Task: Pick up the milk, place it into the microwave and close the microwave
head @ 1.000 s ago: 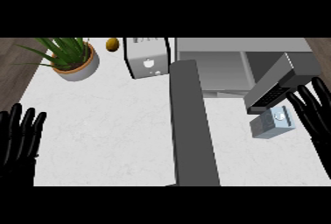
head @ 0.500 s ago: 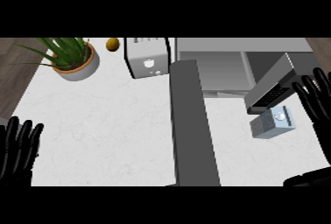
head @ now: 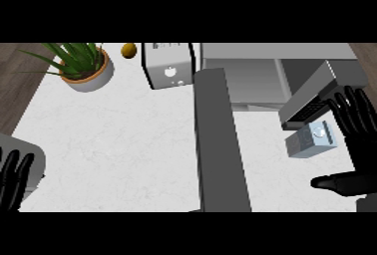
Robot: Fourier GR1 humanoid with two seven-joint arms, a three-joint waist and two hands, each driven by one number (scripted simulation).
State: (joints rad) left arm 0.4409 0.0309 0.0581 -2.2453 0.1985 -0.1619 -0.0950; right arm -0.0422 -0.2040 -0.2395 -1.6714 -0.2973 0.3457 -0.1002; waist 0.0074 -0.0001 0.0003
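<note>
As the right hand [head: 361,139] brackets the milk [head: 312,141] near the counter's [head: 110,149] right edge, its fingers are spread wide beyond the carton and its thumb is out on the near side, with nothing gripped yet. The best move looks like closing evenly across the carton's sides, then lifting toward the open microwave [head: 247,82] at the back edge, clear of its door [head: 221,149]. Compared with a second ago, the thumb has swung into view. The left hand [head: 15,182], fingers straight, has sunk toward the near left corner.
</note>
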